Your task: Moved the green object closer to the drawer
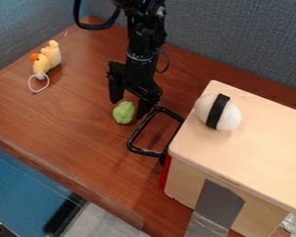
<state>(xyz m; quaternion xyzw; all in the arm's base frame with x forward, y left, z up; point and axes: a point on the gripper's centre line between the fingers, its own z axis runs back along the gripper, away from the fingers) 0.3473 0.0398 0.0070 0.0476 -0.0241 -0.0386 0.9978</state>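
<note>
1. The black gripper (pixel 129 109) is hanging down just above the centre of the frame, its arm coming in from the top edge; its two fingers are standing apart, so it is sitting open, one finger to the upper left of the green object, the other to its right; whether either is touching it, I cannot tell.
2. The green object (pixel 123 113) is lying on the brown table (pixel 70 115), a little left of the frame's centre, by the fingertips; it is resting near the black handle (pixel 145 152), which is reaching out to its right and lower right.
3. The handle is jutting from the left side of the pale wooden box (pixel 262 152), which is taking up the right and lower right of the frame; below the handle, a strip of the red drawer front (pixel 166 171) is showing.
4. A white rounded thing (pixel 205 107) with a black band (pixel 218 111) around it is resting on top of the box, right of centre; grey tape (pixel 218 202) is running down the box's near side, toward the bottom edge.
5. A yellow toy (pixel 50 56) with a white loop (pixel 30 84) is lying on the table at the upper left, well apart from the green object.
</note>
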